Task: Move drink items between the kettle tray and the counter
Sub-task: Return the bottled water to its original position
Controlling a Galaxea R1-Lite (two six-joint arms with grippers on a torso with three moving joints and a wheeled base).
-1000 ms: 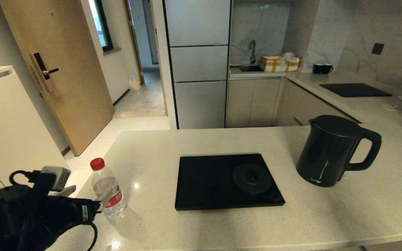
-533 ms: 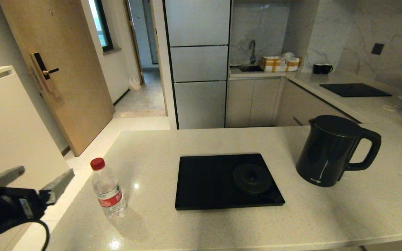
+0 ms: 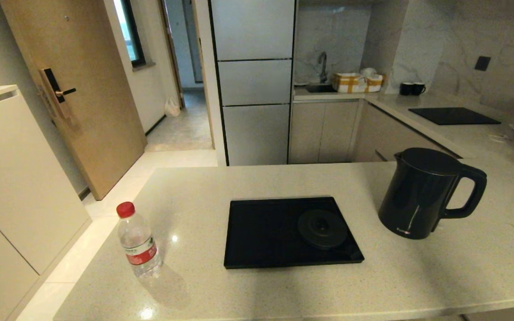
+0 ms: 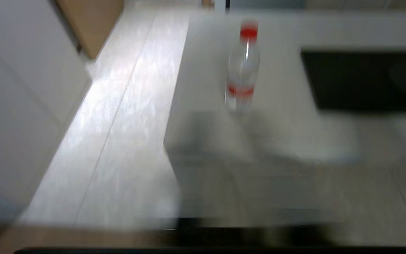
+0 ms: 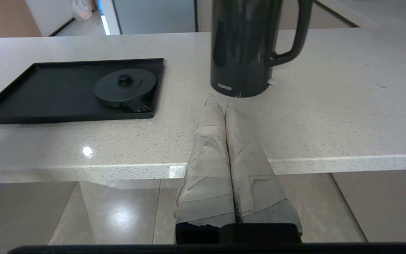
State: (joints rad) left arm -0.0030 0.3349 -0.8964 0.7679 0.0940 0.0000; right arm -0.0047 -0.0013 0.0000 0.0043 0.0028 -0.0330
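The matte black kettle (image 3: 422, 191) stands upright on the beige counter (image 3: 194, 187), right of the kettle tray (image 3: 261, 232). Only the round base disc (image 3: 322, 228) lies on the tray. The clear bottle with red cap (image 3: 137, 240) stands on the counter to the tray's left. Neither arm shows in the head view. My right gripper (image 5: 220, 100) is shut and empty; it hangs before the counter's front edge, pointing at the kettle (image 5: 248, 46). My left gripper (image 4: 256, 120) is a smear, drawn back off the counter's left front corner, with the bottle (image 4: 243, 67) ahead of it.
Two small black mugs (image 3: 411, 88) and a black cooktop panel (image 3: 453, 115) sit on the far right counter run. A sink with yellow-checked boxes (image 3: 357, 81) is at the back. Tiled floor (image 3: 105, 232) and a white cabinet (image 3: 11, 169) lie to the left.
My left arm has pulled back from beside the bottle and dropped out of the head view. The bottle, tray and kettle stay where they were.
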